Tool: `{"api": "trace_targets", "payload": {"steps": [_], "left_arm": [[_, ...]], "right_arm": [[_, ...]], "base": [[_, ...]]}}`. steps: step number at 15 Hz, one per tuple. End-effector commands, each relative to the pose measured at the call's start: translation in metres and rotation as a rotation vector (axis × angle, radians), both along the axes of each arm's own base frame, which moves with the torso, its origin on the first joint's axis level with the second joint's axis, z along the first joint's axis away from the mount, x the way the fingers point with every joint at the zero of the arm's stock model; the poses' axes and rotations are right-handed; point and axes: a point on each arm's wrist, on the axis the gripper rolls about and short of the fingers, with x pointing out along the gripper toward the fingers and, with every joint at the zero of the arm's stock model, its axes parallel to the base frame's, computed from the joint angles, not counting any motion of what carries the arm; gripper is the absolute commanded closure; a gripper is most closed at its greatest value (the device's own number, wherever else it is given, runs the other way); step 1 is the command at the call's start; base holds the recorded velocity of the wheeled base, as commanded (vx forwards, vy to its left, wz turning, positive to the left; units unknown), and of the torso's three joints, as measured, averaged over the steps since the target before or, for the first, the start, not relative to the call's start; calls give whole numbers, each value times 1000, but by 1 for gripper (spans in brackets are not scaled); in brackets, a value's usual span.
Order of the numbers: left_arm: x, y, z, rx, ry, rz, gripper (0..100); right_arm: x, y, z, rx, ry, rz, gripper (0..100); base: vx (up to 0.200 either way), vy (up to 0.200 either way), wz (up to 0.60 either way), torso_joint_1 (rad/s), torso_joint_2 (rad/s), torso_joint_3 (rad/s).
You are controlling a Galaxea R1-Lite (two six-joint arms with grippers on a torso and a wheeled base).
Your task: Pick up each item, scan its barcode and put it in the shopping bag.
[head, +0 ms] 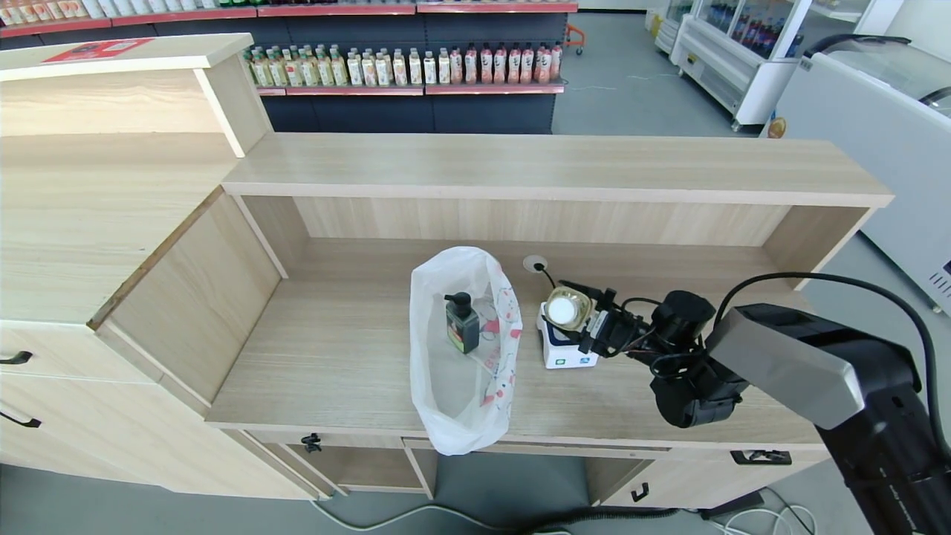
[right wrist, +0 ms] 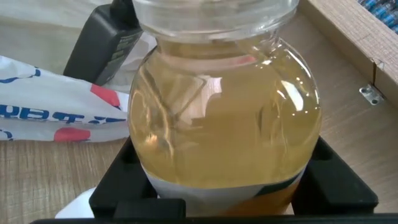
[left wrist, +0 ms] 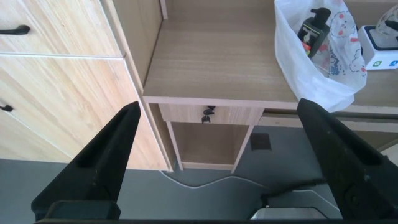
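Note:
My right gripper [head: 583,323] is shut on a clear bottle [head: 567,310] of yellowish liquid with a white cap, held just over the white barcode scanner [head: 563,355] on the counter. Up close in the right wrist view the bottle [right wrist: 224,112] sits between the dark fingers [right wrist: 118,190]. To the left of the scanner stands the white shopping bag [head: 462,349], open, with a black pump bottle [head: 462,323] inside. In the left wrist view the bag [left wrist: 320,53] lies far off; my left gripper [left wrist: 224,162] is open, high above the counter's height, near its front.
The wooden counter [head: 334,357] has a raised back shelf [head: 550,167] and a side wall at the left. A cable hole [head: 535,263] lies behind the scanner. Drawers [left wrist: 56,74] and an open cubby lie under the counter. Shop shelves with bottles stand behind.

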Motion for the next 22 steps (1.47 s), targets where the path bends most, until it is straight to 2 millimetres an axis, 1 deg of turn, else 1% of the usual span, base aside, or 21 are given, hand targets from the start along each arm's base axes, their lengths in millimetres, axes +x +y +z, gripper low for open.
{"api": "trace_targets", "payload": {"steps": [1,4,5,6,7,8,9,10,11,12,13,15,16,17,18,19,22], "left_arm": [[0,0,0,0,0,0,0],[0,0,0,0,0,0,0],[0,0,0,0,0,0,0],[0,0,0,0,0,0,0],[0,0,0,0,0,0,0],[0,0,0,0,0,0,0],[0,0,0,0,0,0,0],[0,0,0,0,0,0,0],[0,0,0,0,0,0,0],[0,0,0,0,0,0,0],[0,0,0,0,0,-1,0],[0,0,0,0,0,0,0],[0,0,0,0,0,0,0],[0,0,0,0,0,0,0],[0,0,0,0,0,0,0],[0,0,0,0,0,0,0],[0,0,0,0,0,0,0]], "right_arm": [[0,0,0,4,11,0,100],[0,1,10,24,9,1,100],[0,1,16,46,23,-1,100],[-1,-1,28,89,38,-23,100],[-2,-2,53,172,53,-64,100],[-3,-4,69,242,69,-102,100],[-7,-9,98,338,100,-165,100],[-10,-18,120,377,129,-233,100],[-14,-32,142,438,201,-338,100],[-18,-34,152,504,252,-384,100],[-25,-35,156,560,319,-416,100],[-55,-31,160,594,518,-424,100],[-80,-23,160,623,676,-404,100],[-102,-16,166,666,805,-379,100],[-116,-11,168,678,881,-369,100],[-122,-10,168,678,901,-367,100],[-123,-11,164,673,912,-375,100]], "base": [[0,0,0,0,0,0],[0,0,0,0,0,0],[0,0,0,0,0,0],[0,0,0,0,0,0],[0,0,0,0,0,0],[0,0,0,0,0,0],[0,0,0,0,0,0],[0,0,0,0,0,0],[0,0,0,0,0,0],[0,0,0,0,0,0],[0,0,0,0,0,0],[0,0,0,0,0,0],[0,0,0,0,0,0],[0,0,0,0,0,0],[0,0,0,0,0,0],[0,0,0,0,0,0],[0,0,0,0,0,0]]}}
